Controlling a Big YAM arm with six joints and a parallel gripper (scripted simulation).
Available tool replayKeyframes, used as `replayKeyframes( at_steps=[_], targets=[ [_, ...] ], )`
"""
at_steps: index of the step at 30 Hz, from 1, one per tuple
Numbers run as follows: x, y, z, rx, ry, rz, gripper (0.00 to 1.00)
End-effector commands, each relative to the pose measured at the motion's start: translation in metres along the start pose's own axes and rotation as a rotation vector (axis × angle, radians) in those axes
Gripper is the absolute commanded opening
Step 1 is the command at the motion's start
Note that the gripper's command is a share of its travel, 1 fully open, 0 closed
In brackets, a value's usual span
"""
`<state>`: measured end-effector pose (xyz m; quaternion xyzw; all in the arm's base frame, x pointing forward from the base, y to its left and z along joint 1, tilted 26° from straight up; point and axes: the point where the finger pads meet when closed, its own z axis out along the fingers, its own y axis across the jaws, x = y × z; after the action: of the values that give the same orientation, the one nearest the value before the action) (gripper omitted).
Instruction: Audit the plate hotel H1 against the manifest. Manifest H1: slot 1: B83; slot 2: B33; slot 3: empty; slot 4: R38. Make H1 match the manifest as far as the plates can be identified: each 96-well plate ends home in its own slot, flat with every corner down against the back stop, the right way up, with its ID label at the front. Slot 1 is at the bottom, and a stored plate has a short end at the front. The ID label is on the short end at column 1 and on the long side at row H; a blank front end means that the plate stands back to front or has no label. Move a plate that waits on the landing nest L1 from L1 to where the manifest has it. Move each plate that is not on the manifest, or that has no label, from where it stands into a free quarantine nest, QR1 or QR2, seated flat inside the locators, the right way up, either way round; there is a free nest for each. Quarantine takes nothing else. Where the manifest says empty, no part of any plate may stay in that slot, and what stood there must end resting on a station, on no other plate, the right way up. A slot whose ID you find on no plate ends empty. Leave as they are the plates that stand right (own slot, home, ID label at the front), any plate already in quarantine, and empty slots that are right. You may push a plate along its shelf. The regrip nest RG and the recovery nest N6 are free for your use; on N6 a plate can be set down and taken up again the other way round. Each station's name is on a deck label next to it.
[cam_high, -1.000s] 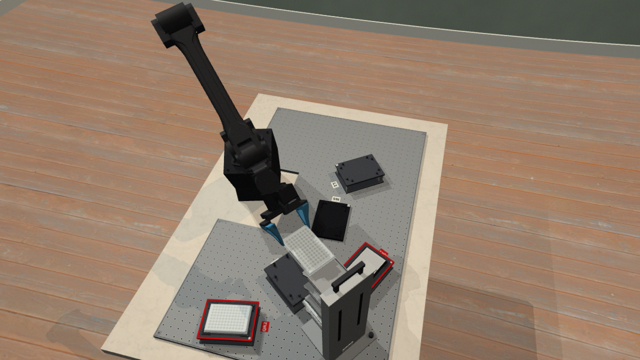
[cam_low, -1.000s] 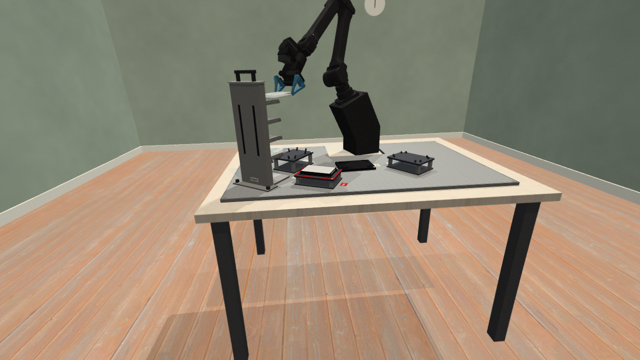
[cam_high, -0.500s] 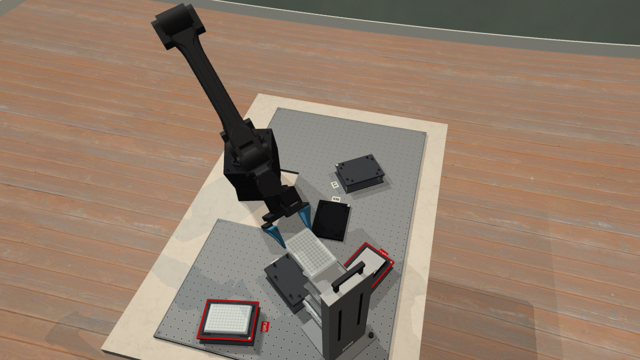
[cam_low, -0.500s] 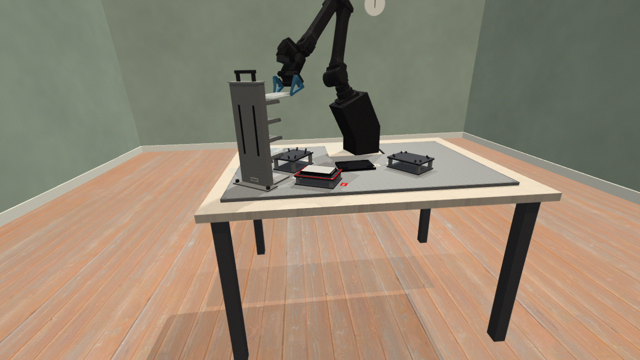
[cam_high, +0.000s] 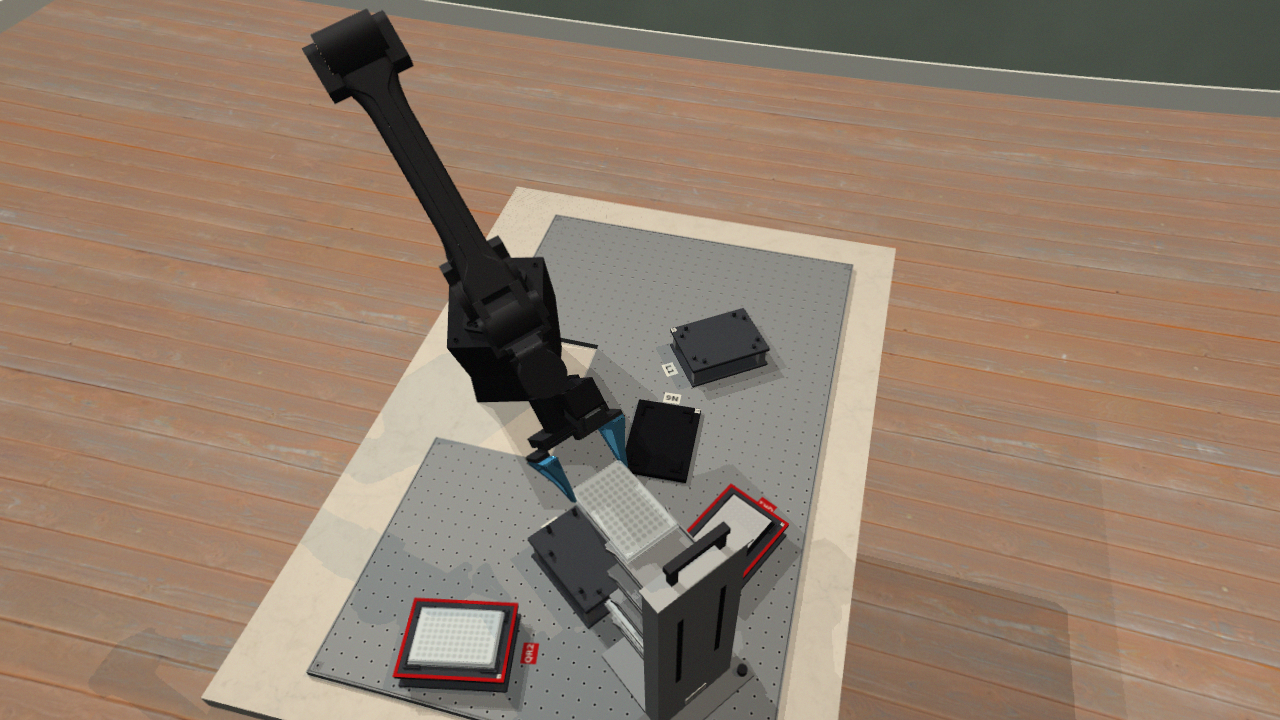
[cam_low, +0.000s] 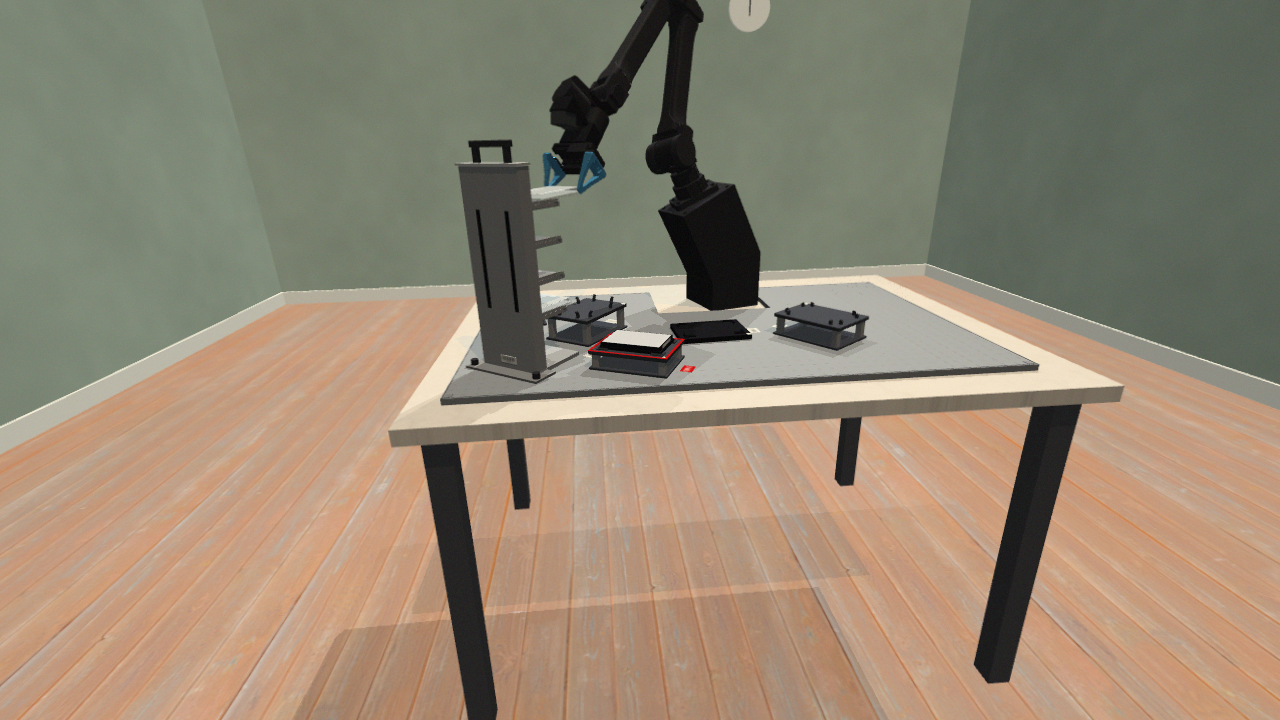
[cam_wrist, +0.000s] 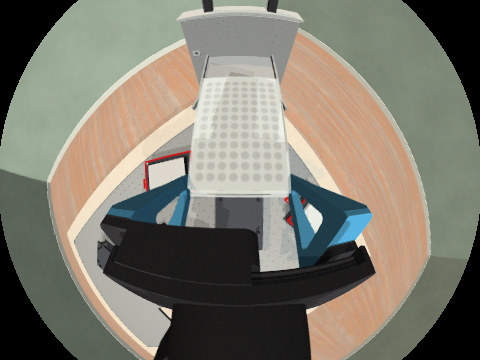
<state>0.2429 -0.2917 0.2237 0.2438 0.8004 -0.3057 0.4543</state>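
My gripper (cam_high: 599, 480) (cam_low: 565, 189) (cam_wrist: 239, 180) is shut on the front end of a white 96-well plate (cam_high: 623, 514) (cam_low: 553, 192) (cam_wrist: 240, 145), one finger at each long side. The plate is wells up, near level and partly over the top shelf of hotel H1 (cam_high: 693, 631) (cam_low: 503, 268) (cam_wrist: 240, 40); bare shelf shows behind it. Its ID label is not visible. Pale plate material (cam_high: 626, 626) (cam_low: 552, 306) shows low in the hotel; its label cannot be read. A plate (cam_high: 456, 637) lies in QR2. Another white plate (cam_high: 742, 521) (cam_low: 635, 340) (cam_wrist: 167, 173) lies in QR1, no wells visible.
The empty nest RG (cam_high: 568, 555) (cam_low: 586, 310) (cam_wrist: 239, 215) stands in front of the hotel. The dark, low nest N6 (cam_high: 664, 440) (cam_low: 711, 330) and the raised, empty nest L1 (cam_high: 720, 344) (cam_low: 820, 317) stand farther off. A handle (cam_high: 698, 553) (cam_low: 490, 143) rises above the hotel.
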Motion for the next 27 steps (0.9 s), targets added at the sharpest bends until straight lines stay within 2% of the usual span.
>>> replayKeyframes(
  at_steps=[1,4,7,13,14,27],
  targets=[
    [-0.034,-0.004,0.001,0.009,-0.073,0.008,0.86],
    [-0.044,-0.008,0.002,0.015,-0.086,0.01,0.86],
    [-0.036,-0.004,0.005,0.009,-0.073,0.008,0.86],
    [-0.047,-0.007,0.006,0.015,-0.088,0.01,0.86],
    [-0.03,-0.006,0.004,0.014,-0.058,0.002,0.86],
    [-0.029,-0.006,0.005,0.013,-0.058,0.002,0.86]
  ],
)
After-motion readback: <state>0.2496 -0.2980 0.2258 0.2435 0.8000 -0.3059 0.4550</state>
